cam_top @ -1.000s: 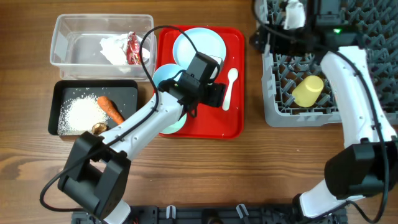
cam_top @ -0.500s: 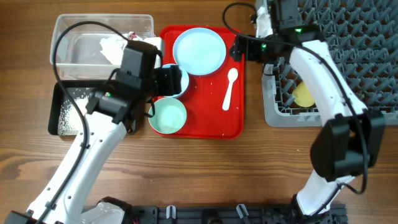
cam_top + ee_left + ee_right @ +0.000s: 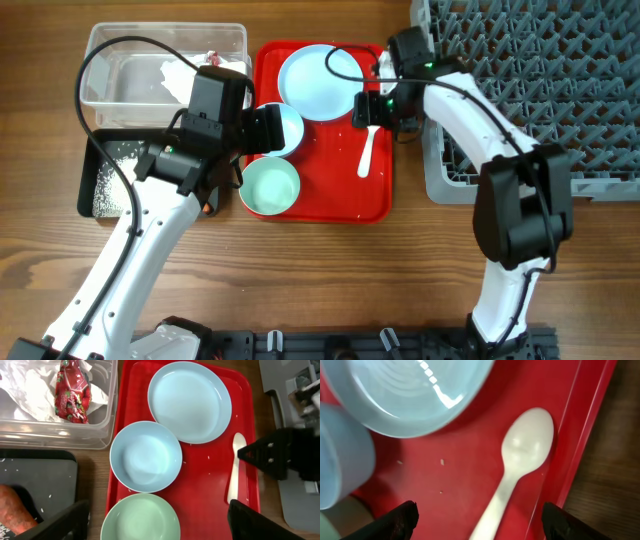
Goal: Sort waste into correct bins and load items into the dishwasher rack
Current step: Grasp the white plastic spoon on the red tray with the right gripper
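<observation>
- Right wrist view: right tool (image 3: 480, 519) hung over the white spoon (image 3: 522, 455), fingers spread wide, nothing held.
- Spoon lay flat on the red tray (image 3: 470, 435), bowl end up-frame, handle running down between the two fingers; so the step in hand was likely the spoon pick for the rack (image 3: 520, 60).
- To do it well: drop straight down and close across the handle just below the neck (thin and flat, so tips probably need to reach the tray floor).
- In the way: the tray's raised rim ran just beside the spoon on the right finger's side, and the light blue plate (image 3: 405, 395) edge sat near the spoon's bowl end.
- Stray rice grains (image 3: 441, 462) on the tray, minor.
- Left tool (image 3: 160, 521) open and empty, above the light blue bowl (image 3: 146, 456) and mint bowl (image 3: 141, 519); near the right arm, so crowding was a risk.
- Around: tissue (image 3: 180, 78) and red wrapper (image 3: 72, 390) in the clear tub (image 3: 120, 45); carrot (image 3: 12, 510) in the black tray (image 3: 88, 195); all on the wooden counter (image 3: 400, 280).
</observation>
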Available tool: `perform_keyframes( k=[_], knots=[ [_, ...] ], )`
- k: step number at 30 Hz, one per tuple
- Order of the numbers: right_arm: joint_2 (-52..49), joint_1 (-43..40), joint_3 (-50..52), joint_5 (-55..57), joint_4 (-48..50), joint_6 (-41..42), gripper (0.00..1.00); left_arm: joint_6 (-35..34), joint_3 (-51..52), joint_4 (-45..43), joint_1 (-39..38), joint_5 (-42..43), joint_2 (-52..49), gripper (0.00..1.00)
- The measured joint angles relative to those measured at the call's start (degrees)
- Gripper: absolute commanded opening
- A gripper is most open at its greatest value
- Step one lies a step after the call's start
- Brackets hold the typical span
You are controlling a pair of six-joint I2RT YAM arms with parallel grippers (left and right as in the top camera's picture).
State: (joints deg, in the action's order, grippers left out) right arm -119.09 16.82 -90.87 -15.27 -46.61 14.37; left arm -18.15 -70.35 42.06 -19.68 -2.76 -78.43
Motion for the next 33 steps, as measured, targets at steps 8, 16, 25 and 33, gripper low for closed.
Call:
perform_keyframes(
  k=[8,16,25,33],
  knots=[
    [-0.26,1.05,6.6,4.87,9.14,4.24,0.68,0.0,0.0,0.04,0.37,-3.98,0.0,1.0],
    [-0.13,1.38,11.34,5.11,18.8,6.21,0.47,-0.02,0.0,1.36,3.17,-7.52,0.0,1.0],
    [1.36,1.31,17.33,6.6,28.41,6.84,0.28,-0.02,0.0,2.6,3.65,-7.96,0.0,1.0],
    [1.7,2.58,15.98,6.49,22.36,0.39,0.66,-0.02,0.0,2.6,3.65,-7.96,0.0,1.0]
  ],
)
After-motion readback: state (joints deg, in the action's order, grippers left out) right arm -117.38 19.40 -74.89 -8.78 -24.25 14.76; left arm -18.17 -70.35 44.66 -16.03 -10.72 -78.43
